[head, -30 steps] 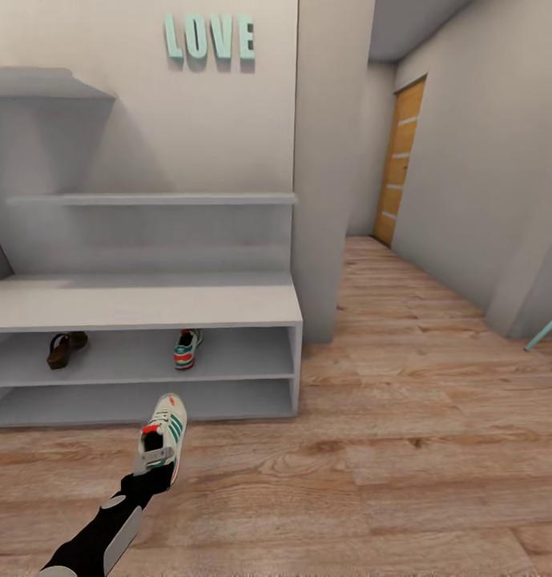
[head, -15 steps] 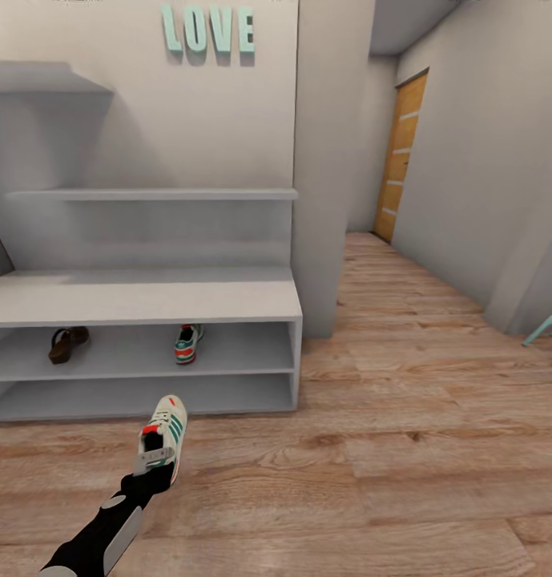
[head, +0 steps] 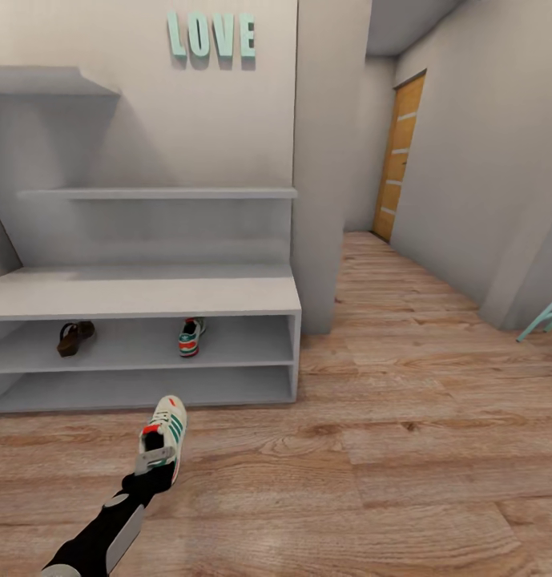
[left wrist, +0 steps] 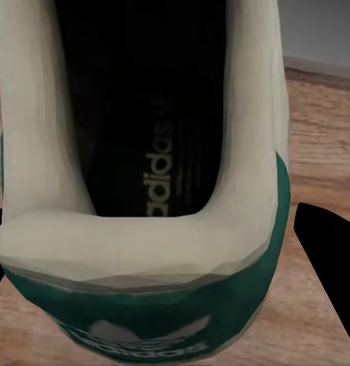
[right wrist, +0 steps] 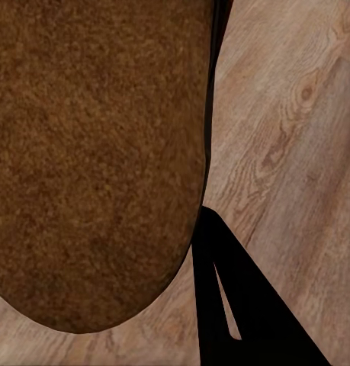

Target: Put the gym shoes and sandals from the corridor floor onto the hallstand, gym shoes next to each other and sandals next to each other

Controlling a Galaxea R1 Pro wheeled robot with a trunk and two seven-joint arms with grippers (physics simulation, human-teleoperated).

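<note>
My left gripper (head: 150, 479) is shut on the heel of one gym shoe (head: 162, 439), held toe-forward above the corridor floor (head: 404, 449) in front of the hallstand (head: 147, 295). Up close, that shoe's heel (left wrist: 144, 229) sits between dark fingers (left wrist: 331, 259). The other gym shoe (head: 191, 336) and one sandal (head: 74, 337) stand well apart on the hallstand's upper low shelf. In the right wrist view a brown sandal (right wrist: 91, 152) is pressed against one dark finger (right wrist: 236, 305) of my right gripper (right wrist: 167, 305), above the planks.
A grey wall pillar (head: 328, 160) stands right of the hallstand. The corridor runs back to a wooden door (head: 400, 156). A teal furniture leg (head: 544, 316) pokes in at the right edge. "LOVE" letters (head: 211, 36) hang on the wall.
The whole picture has shifted slightly, so the camera has moved; the hallstand now sits a little further right in view. The left gripper keeps the gym shoe in the same pose.
</note>
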